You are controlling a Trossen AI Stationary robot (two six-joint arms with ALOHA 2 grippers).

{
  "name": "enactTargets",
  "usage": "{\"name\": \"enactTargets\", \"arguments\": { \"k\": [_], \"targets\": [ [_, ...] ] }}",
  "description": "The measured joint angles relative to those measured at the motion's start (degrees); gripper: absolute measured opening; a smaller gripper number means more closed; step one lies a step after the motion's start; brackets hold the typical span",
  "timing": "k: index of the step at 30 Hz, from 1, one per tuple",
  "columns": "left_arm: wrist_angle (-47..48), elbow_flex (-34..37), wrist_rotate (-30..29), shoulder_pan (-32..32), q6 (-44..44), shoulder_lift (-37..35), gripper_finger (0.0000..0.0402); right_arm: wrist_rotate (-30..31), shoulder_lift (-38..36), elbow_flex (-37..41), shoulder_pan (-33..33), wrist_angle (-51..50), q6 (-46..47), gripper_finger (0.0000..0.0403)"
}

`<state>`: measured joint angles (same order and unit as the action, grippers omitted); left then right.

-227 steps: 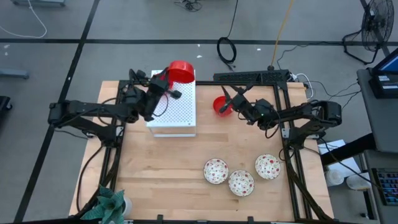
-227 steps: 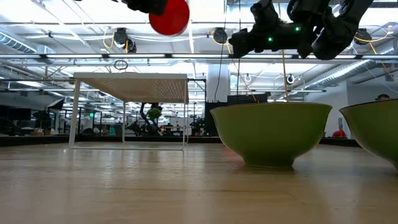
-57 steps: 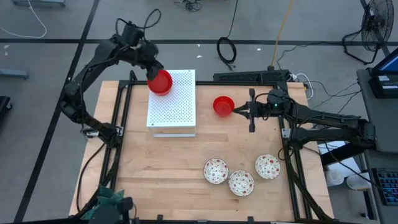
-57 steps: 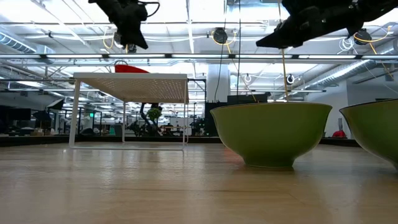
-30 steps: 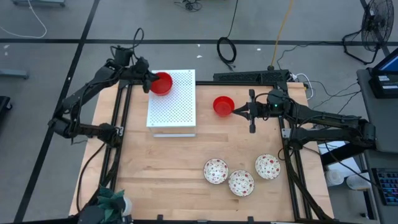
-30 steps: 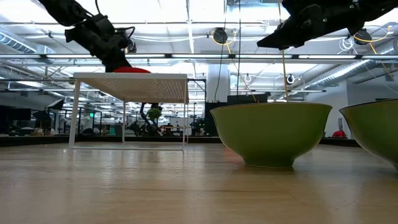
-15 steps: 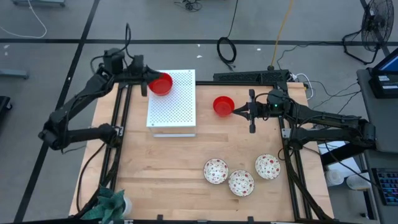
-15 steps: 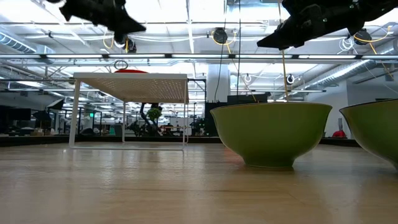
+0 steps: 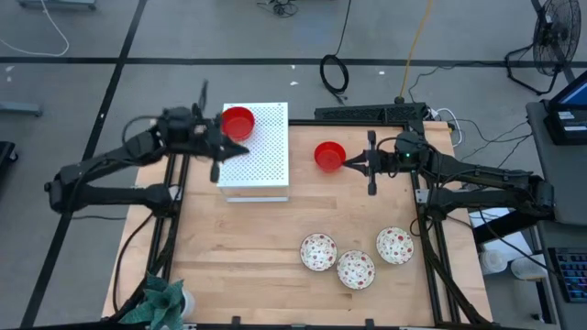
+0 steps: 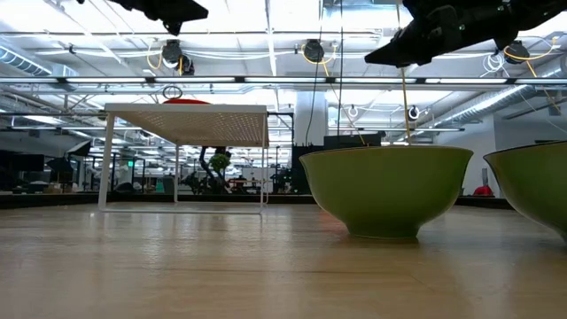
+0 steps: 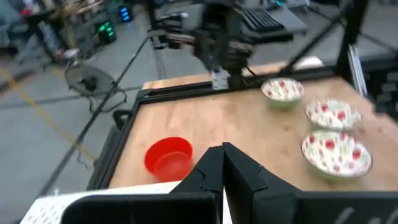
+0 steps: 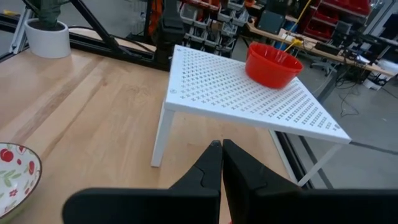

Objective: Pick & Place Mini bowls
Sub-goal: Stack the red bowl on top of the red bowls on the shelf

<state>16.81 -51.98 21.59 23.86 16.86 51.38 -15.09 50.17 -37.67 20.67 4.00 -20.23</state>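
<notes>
Red bowl on board (image 9: pixel 238 121): plain glossy red, no pattern. Red bowl on table (image 9: pixel 329 155): same plain red, inside & out. Three patterned bowls (image 9: pixel 319 252), (image 9: pixel 356 269), (image 9: pixel 394 245): white inside w/ red speckled floral print plus small green flecks; undersides read plain olive-green in low view. Perforated board (image 9: pixel 261 160): white, regular grid of small dark holes, white legs. Table (image 9: pixel 238 257): pale wood, light grain stripes; black frame rails. Left gripper (image 9: pixel 220 147) & right gripper (image 9: pixel 371 165): dark/black. Plant pot (image 12: pixel 47 38): white, green plant above. Floor (image 9: pixel 73 92): grey w/ black lines.
</notes>
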Motion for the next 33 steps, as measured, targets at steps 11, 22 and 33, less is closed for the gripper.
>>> {"name": "enactTargets", "arguments": {
  "k": [11, 22, 33],
  "targets": [
    [-9.2, 5.3, -40.3, -21.2, 3.0, 0.0, 0.0007, 1.6, 0.0, 0.0, 0.0, 1.9, 3.0, 0.0],
    [-7.6, 5.3, -51.7, -30.9, -0.6, 0.0, 0.0041, 33.9, 7.1, -1.2, -0.7, -0.8, 15.4, 0.0112],
    [-11.7, 9.0, -37.6, -21.4, 0.7, 0.7, 0.0162, 37.3, 30.0, -13.6, 3.3, -18.6, 29.1, 0.0251]
  ]
}}
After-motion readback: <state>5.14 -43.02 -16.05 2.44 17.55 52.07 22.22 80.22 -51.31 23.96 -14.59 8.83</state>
